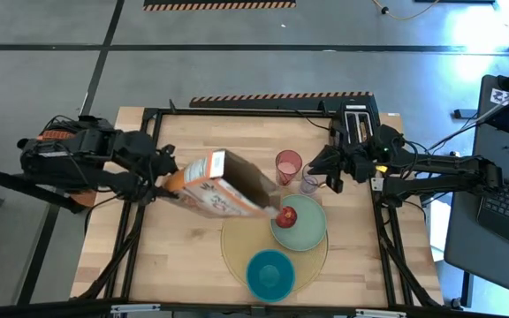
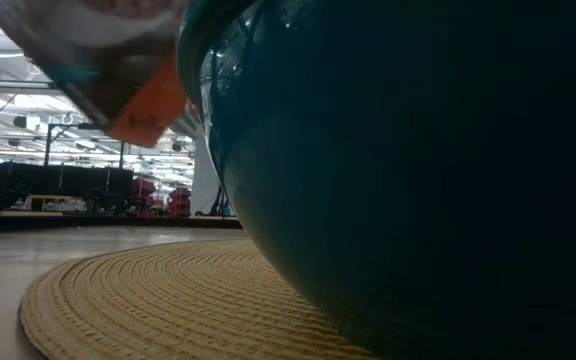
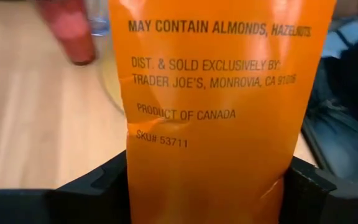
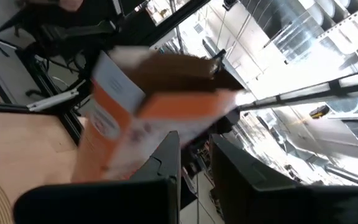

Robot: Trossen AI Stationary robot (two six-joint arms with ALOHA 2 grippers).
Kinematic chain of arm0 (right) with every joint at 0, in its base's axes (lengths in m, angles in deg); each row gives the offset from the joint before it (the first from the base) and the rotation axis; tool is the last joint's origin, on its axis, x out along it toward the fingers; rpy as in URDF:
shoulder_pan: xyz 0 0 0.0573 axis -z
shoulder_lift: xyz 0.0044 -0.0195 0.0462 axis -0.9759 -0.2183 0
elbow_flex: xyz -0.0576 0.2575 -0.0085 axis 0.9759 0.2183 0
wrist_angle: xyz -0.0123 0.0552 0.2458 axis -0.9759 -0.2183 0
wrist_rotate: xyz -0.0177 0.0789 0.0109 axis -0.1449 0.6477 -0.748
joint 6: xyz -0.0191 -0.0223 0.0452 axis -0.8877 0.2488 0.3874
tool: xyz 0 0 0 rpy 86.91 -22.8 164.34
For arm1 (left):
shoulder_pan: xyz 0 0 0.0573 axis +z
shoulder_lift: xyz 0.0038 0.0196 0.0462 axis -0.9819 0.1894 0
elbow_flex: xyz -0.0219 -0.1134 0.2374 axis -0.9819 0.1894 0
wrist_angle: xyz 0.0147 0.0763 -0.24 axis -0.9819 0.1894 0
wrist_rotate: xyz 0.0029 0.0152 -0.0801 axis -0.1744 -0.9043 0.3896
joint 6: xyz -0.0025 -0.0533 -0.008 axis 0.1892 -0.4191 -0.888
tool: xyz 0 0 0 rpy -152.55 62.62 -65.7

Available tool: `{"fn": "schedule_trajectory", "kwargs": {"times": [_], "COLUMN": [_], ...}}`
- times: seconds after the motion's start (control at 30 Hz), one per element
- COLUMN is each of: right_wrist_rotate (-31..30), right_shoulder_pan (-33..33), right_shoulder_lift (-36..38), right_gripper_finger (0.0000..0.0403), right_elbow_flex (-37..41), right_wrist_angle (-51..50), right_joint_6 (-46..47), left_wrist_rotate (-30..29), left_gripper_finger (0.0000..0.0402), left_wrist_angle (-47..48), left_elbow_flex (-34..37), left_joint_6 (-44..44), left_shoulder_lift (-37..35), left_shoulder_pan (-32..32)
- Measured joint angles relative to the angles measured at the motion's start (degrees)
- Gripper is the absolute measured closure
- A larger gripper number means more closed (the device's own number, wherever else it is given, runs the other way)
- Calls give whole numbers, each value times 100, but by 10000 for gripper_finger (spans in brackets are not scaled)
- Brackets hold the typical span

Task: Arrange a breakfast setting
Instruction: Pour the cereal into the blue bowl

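My left gripper (image 1: 168, 181) is shut on an orange cereal box (image 1: 219, 187) that is held over the table, with its open end (image 1: 268, 193) pointing toward the pale green plate (image 1: 300, 225). A red apple (image 1: 287, 215) lies on the plate. The plate and the blue bowl (image 1: 269, 274) sit on the round yellow placemat (image 1: 235, 249). A pink cup (image 1: 288, 166) and a clear mug (image 1: 309, 184) stand beyond the plate. My right gripper (image 1: 328, 168) hangs beside the mug, shut and empty. No spoon shows. My left gripper pinches the box's two broad faces between its two fingers (image 3: 107, 180), near the box's closed end (image 3: 204, 186). The narrow printed orange side faces the wrist camera. The fingers come slanting down from the table's left. The box is lifted clear and slants along toward the plate.
The low view is filled by the bowl's wall (image 2: 418, 180) on the placemat (image 2: 168, 300), with the box (image 2: 118, 70) overhead. Black frame rails (image 1: 144, 230) run along both table sides. A black device (image 1: 358, 124) sits at the far edge. Bare wood (image 1: 184, 247) lies left of the placemat.
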Motion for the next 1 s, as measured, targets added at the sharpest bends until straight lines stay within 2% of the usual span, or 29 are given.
{"fn": "schedule_trajectory", "kwargs": {"times": [0.1, 0.23, 0.5, 0.7, 1.0], "right_wrist_rotate": [-196, -280, -307, -650, -730], "right_shoulder_pan": [1, 1, 2, 2, 2], "right_shoulder_lift": [0, 0, 0, 0, 0], "right_gripper_finger": [346, 346, 346, 346, 346], "right_elbow_flex": [0, -1, -1, 2, 2], "right_wrist_angle": [-51, -89, -109, -273, -361], "right_joint_6": [-6, -95, -129, -168, -275], "left_wrist_rotate": [47, -205, -1299, -1773, -3008], "left_gripper_finger": [146, 150, 152, 153, 153], "left_wrist_angle": [3, 40, 45, 144, 117], "left_elbow_flex": [0, 0, 0, 0, 0], "left_joint_6": [-112, -183, -128, -125, -256], "left_shoulder_lift": [89, 183, 477, 732, 1033], "left_shoulder_pan": [-267, -592, -1304, -2004, -3045]}}
